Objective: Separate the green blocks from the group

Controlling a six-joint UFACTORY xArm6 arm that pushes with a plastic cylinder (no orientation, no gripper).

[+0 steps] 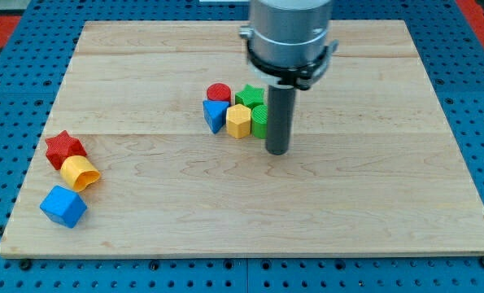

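A tight group of blocks sits near the board's middle. It holds a red cylinder (219, 92), a green star block (249, 96), a blue triangular block (215, 114), a yellow hexagonal block (238, 121) and a green round block (259, 120). The green round block is partly hidden behind my rod. My tip (276, 151) rests on the board just right of and below the green round block, close to or touching it.
At the view's lower left lie a red star block (63, 148), a yellow block (80, 173) and a blue cube (63, 206). The wooden board (347, 203) lies on a blue pegboard surface.
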